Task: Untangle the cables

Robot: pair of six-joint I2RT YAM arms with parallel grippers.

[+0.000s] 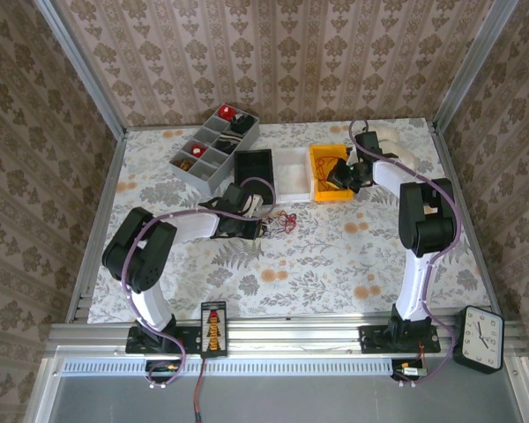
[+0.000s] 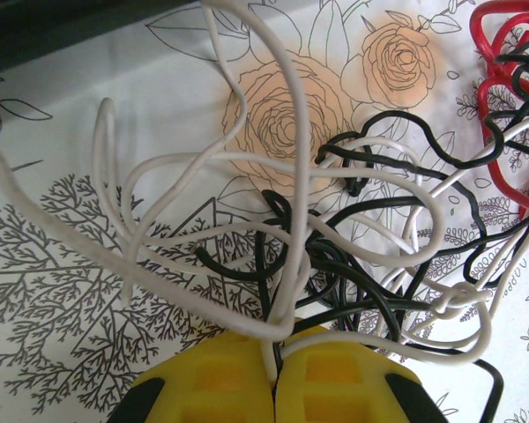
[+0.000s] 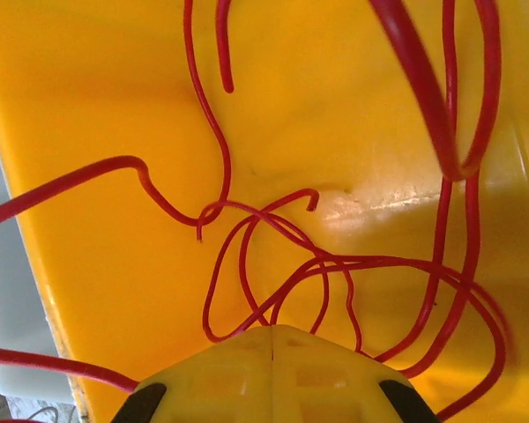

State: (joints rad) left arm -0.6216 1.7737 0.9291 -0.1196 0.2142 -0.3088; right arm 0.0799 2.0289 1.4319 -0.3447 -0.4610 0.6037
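The broad table [image 1: 335, 264] with its flower-printed cloth takes up most of the room. The left arm [image 1: 159, 233] bends inward across it, and the right arm [image 1: 423, 220] reaches to the far side. Three open bins sit in a row there: a black plastic bin [image 1: 254, 167], a white bin [image 1: 291, 169] and a yellow plastic bin [image 1: 316, 172]. A grey divided tray [image 1: 203, 172] lies angled just left of them.

The tangle of cables [image 1: 280, 218] lies on the cloth just in front of the black and white bins. Up close, it is a whitish cord [image 2: 286, 291] looping through a thin black cord [image 2: 404, 115], with a thicker red loop [image 2: 487, 97] at the tangle's edge.

The left gripper [image 2: 273, 370] sits at the tangle, and its yellow fingers are pinched tight on the whitish cord.

The right gripper [image 3: 273, 339] is down inside the yellow bin. Its pads are pressed together over a thin red cord [image 3: 383, 258] sprawled on the bin floor. Strands run in under the tips (whether one is actually pinched, I cannot tell).
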